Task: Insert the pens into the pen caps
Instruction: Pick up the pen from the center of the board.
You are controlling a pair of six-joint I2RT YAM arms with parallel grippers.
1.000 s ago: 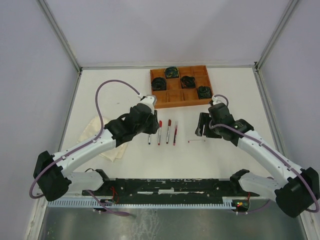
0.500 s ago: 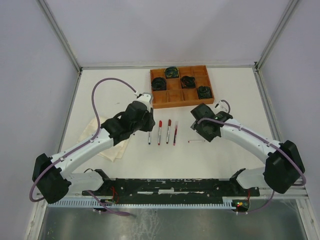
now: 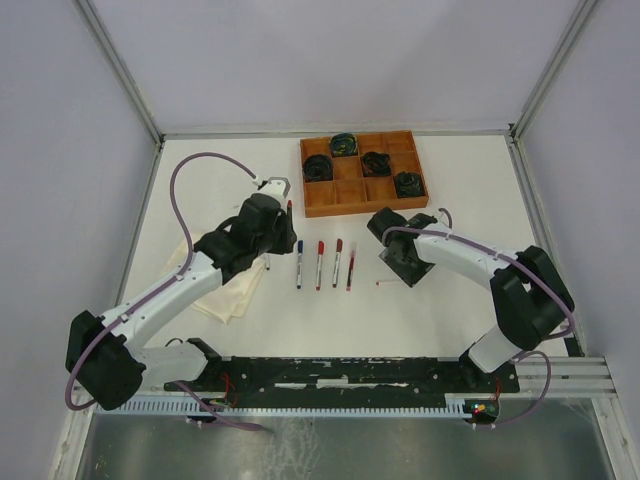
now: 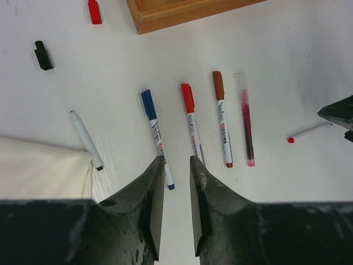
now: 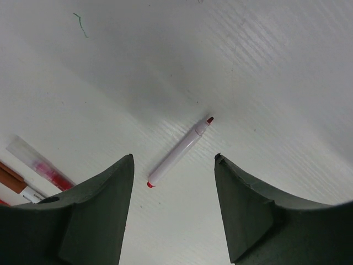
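Observation:
Three capped pens lie side by side: blue (image 4: pixel 156 138), red (image 4: pixel 192 124) and brown (image 4: pixel 222 118), with a clear pink-filled one (image 4: pixel 245 127) beside them. An uncapped black-tipped pen (image 4: pixel 85 139) rests by the cloth. A loose red cap (image 4: pixel 95 11) and black cap (image 4: pixel 43 55) lie near the tray. My left gripper (image 4: pixel 176 165) hovers just left of the blue pen's capped end, jaws a narrow gap apart and empty. My right gripper (image 5: pixel 174 157) (image 3: pixel 405 265) stands wide open above the uncapped red-tipped pen (image 5: pixel 179 152) (image 3: pixel 393 283), not touching it.
A wooden compartment tray (image 3: pixel 352 196) with dark coiled cable bundles stands at the back. A folded cream cloth (image 3: pixel 215 285) lies at the left, under my left arm. White walls close in the table on three sides.
My left arm has moved slightly to the left, uncovering the blue pen's cap. My right arm has swung its elbow inward, its gripper staying above the uncapped red-tipped pen.

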